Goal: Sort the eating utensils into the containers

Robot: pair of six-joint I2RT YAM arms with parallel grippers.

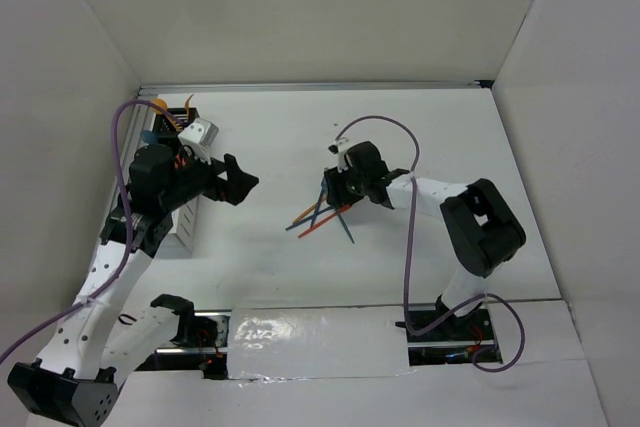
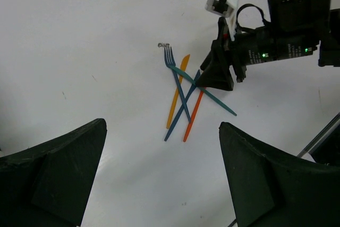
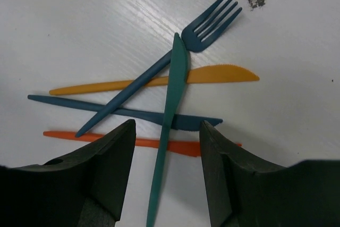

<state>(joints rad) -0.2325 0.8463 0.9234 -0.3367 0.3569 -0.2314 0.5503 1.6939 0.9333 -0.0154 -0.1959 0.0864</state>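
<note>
Five eating utensils lie crossed in one pile near the middle of the table (image 1: pixel 420 127), well apart from the containers (image 1: pixel 183 222) at its left edge. An orange piece (image 1: pixel 190 104) stands in the far bin. The right gripper (image 3: pixel 167 127) hangs low over the pile, its jaws part-way in and set either side of the teal knife (image 3: pixel 171 107). A gap shows on each side, so nothing is held. The left gripper (image 2: pixel 162 126) is spread wide and empty, between the containers and the pile. The teal knife lies on top of a dark blue knife (image 3: pixel 79 103) and a red-orange utensil (image 3: pixel 64 135), whose type cannot be told because the fingers cover part of it. The teal blade end touches a dark blue fork (image 3: pixel 212 19) and crosses a yellow-orange knife (image 3: pixel 228 73). The main risk is that the jaws also catch the two pieces running crosswise beneath and lift more than one. They could equally pin those pieces against the table so that the teal knife slips out. A lift could drag the fork by its contact with the blade and scatter the pile. The handle is thin and smooth and the hold sits off the knife's middle, so the knife is likely to swing in the grip and miss a narrow bin mouth.
</note>
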